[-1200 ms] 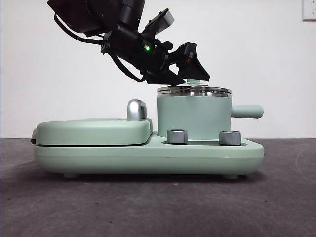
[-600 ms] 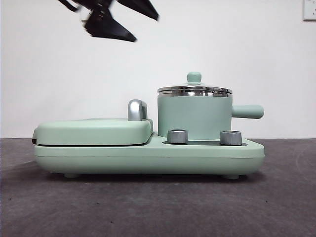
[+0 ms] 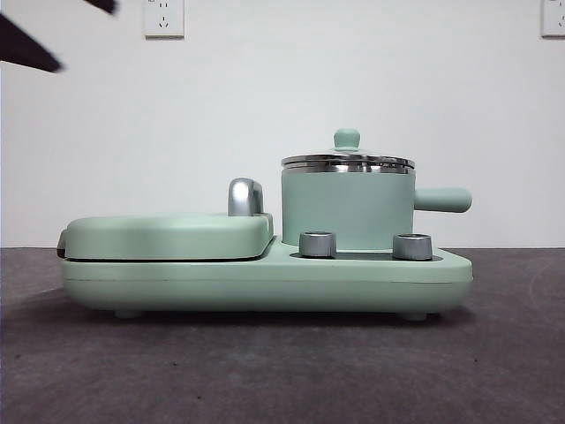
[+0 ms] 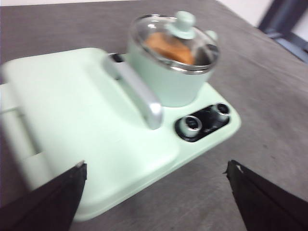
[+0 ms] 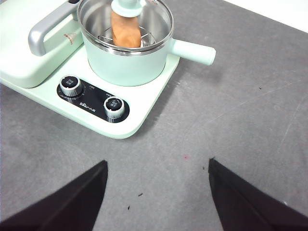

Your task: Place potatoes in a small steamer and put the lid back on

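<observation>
The small steamer [image 3: 347, 210] stands on the right of the mint-green cooker base, its stubby handle pointing right. The lid [image 3: 347, 161] sits on its rim with the green knob up. The potato [image 4: 169, 47] lies inside, seen through the glass; the right wrist view [image 5: 126, 30] shows it on the steel rack. My left gripper [image 4: 155, 174] is open and empty, high up and back from the cooker; in the front view it shows only as a black tip [image 3: 31, 46] at the top left. My right gripper [image 5: 158, 167] is open and empty over the table in front of the cooker.
The flat griddle [image 3: 168, 235] with its chrome handle [image 3: 244, 196] fills the cooker's left half. Two steel knobs [image 3: 317, 244] sit on the base below the steamer. Grey table [image 3: 282, 371] lies in front.
My left gripper has let go of the lid's knob and pulled up and to the left, almost out of the front view. The lid stays on the steamer.
</observation>
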